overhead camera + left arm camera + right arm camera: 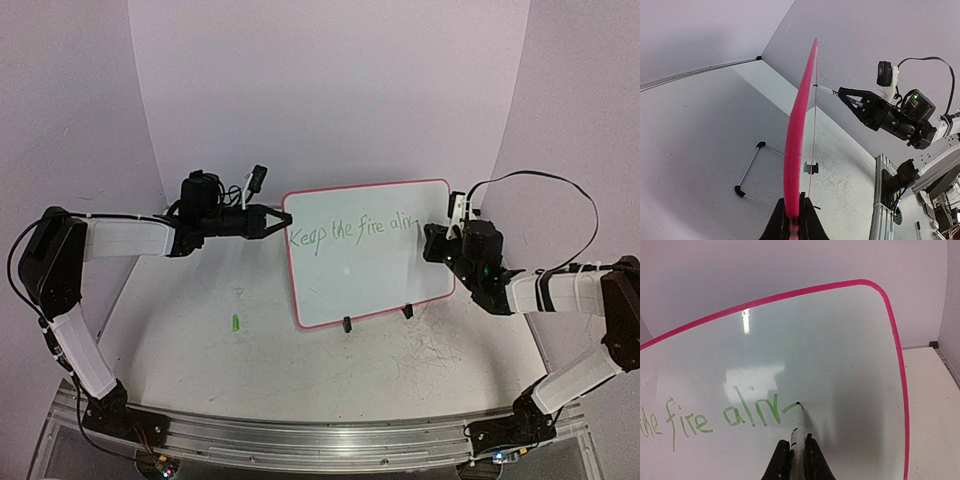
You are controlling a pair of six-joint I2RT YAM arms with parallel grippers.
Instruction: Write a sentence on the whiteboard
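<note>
The whiteboard (370, 285) stands upright on the table, white with a pink rim. The sentence (350, 230) runs in green along its upper part and reads "Keep the fire aliv" plus a short stroke. My left gripper (283, 220) is shut on the board's left edge; the left wrist view shows the rim (797, 125) edge-on between the jaws of that gripper (795, 220). My right gripper (796, 447) is shut on a white marker (798, 425). Its tip touches the board (840, 350) at the end of the green writing (740, 412).
A small green cap (236, 323) lies on the table left of the board. Two black clip feet (347, 324) hold the board's lower edge. A wire stand (752, 167) sits behind it. Scribble marks (430, 350) cover the tabletop in front. A metal rail (300, 440) runs along the near edge.
</note>
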